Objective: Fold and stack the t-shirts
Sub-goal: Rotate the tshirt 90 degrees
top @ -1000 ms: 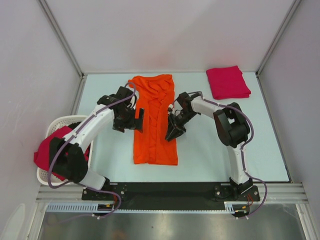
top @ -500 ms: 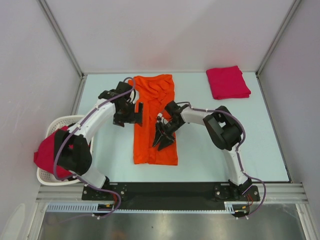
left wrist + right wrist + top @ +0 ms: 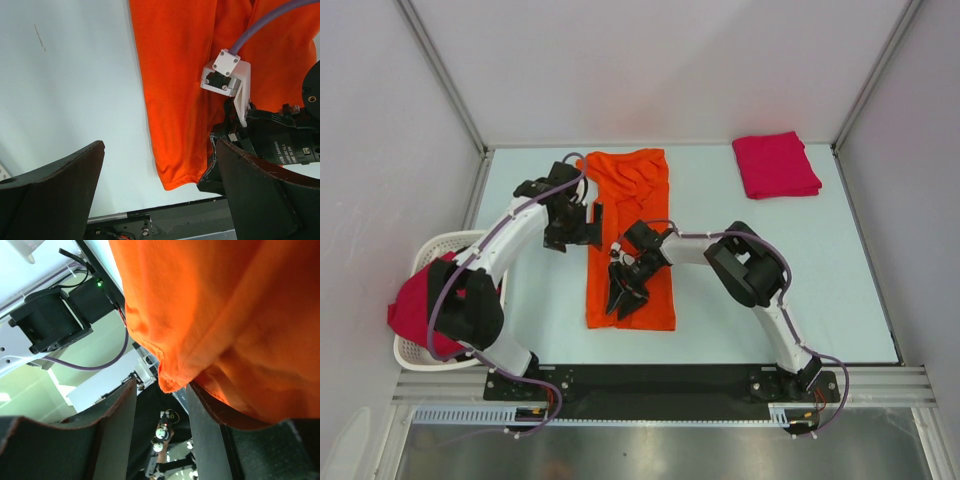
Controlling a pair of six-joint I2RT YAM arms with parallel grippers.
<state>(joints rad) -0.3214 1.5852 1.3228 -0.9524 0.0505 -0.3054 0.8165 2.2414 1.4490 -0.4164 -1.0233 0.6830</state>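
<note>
A bright orange t-shirt (image 3: 628,200) lies as a long folded strip down the middle of the table. My left gripper (image 3: 594,228) hangs open beside its left edge; in the left wrist view the wide jaws (image 3: 159,145) straddle that edge and bare table. My right gripper (image 3: 618,304) is low over the strip's near end, open. In the right wrist view its fingers (image 3: 162,385) stand apart, with a hem corner of the orange t-shirt (image 3: 225,315) at the tips. A crimson-pink t-shirt (image 3: 776,165) lies folded at the back right. Another crimson-pink t-shirt (image 3: 415,300) hangs out of the basket.
The white slatted basket (image 3: 432,252) stands off the table's left side by the left arm's base. Grey walls close in the table at the back and both sides. The black base rail (image 3: 650,378) runs along the near edge.
My right gripper has slid left and nearer along the orange shirt, from its right edge to its near end, and its jaws have widened. The left gripper has shifted slightly backward.
</note>
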